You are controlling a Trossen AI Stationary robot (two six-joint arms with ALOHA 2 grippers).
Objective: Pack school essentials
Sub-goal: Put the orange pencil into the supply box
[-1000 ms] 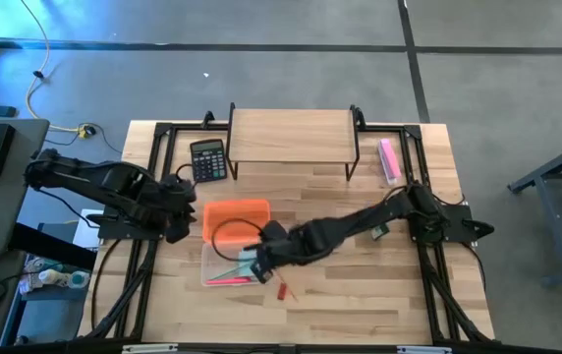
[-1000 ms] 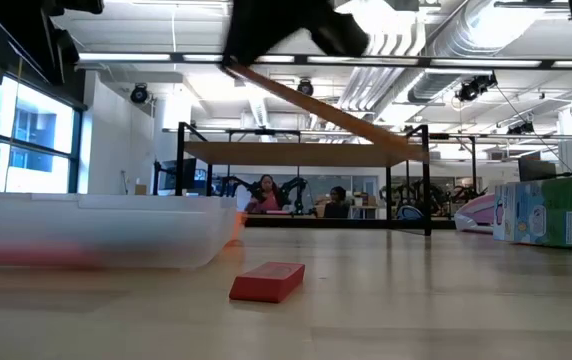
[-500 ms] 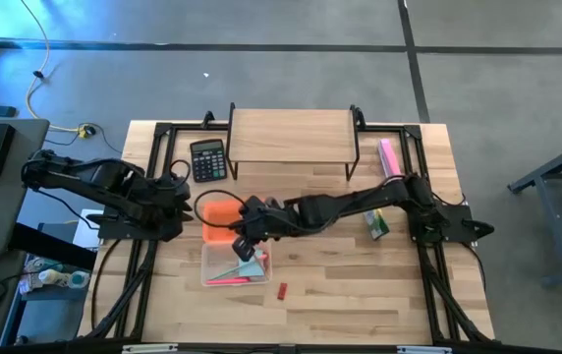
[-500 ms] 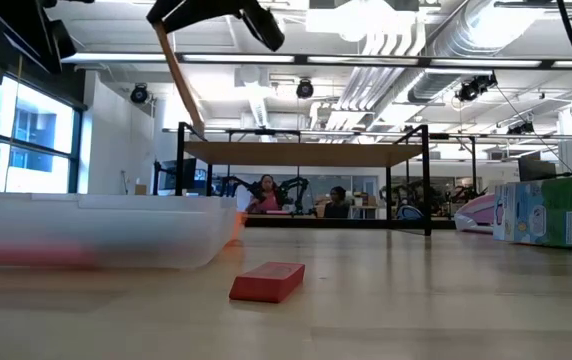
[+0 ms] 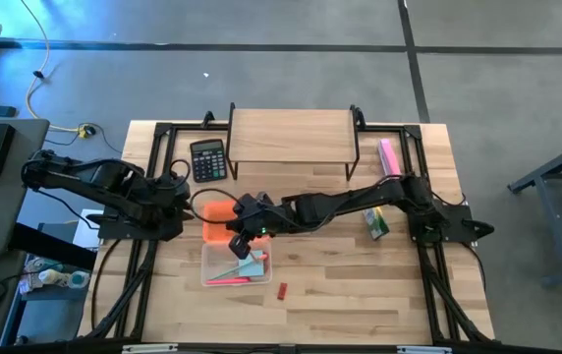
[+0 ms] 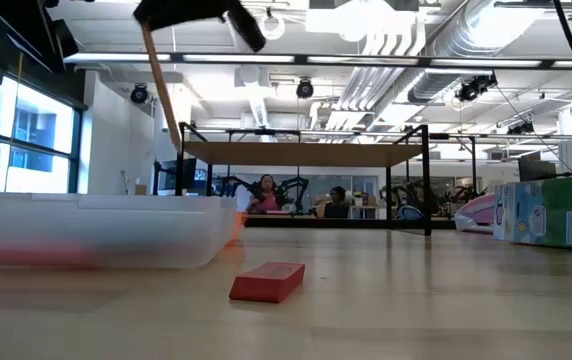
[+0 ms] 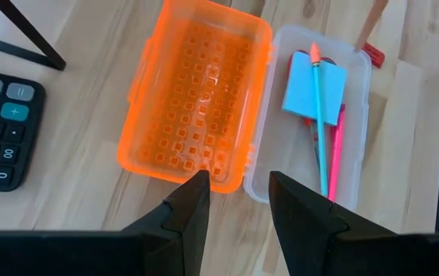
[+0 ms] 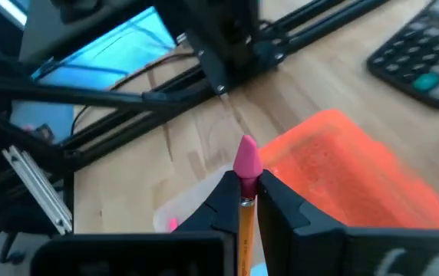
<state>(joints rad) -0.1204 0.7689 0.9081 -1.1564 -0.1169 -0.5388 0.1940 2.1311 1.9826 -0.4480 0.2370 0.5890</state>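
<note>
The right fingers (image 8: 244,201) are clamped on a thin yellow pencil (image 8: 245,222) with a rounded pink eraser tip, held above a clear plastic tray (image 5: 224,264). That tray holds a flat blue notepad (image 7: 314,87), a teal pencil (image 7: 319,115) and a pink one (image 7: 335,157). The left fingers (image 7: 239,201) stand partly apart, holding nothing, just short of the waffled orange lid (image 7: 196,100). A small red block (image 6: 266,281) lies on the wooden tabletop (image 5: 360,285).

Robotics lab: exposed ceiling ducts (image 6: 486,40), more robot arms (image 6: 286,188) on benches behind, concrete floor (image 5: 261,79).
</note>
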